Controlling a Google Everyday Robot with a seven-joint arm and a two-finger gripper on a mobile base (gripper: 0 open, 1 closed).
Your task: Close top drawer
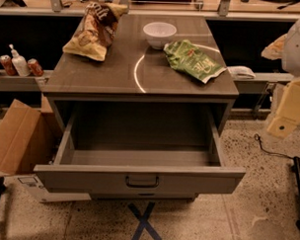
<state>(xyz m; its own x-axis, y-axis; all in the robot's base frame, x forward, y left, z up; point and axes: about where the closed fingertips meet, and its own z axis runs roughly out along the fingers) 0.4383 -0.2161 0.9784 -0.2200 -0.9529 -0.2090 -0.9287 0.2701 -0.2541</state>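
The top drawer (138,178) of the grey-brown cabinet (141,84) is pulled far out toward me. Its flat front panel carries a small dark bar handle (142,181) at centre. The inside of the drawer is empty. A strip of a lower drawer front (146,195) shows just beneath it. My gripper (284,114) is a pale yellowish piece under the white arm at the right edge of the view. It hangs above the floor, to the right of the cabinet, well above the open drawer and apart from it.
On the cabinet top lie a brown-yellow chip bag (96,28), a white bowl (159,33) and a green chip bag (191,59). A cardboard box (16,137) stands close to the drawer's left. A blue tape X (144,223) marks the floor. Cans and a bottle (18,65) stand on a shelf at left.
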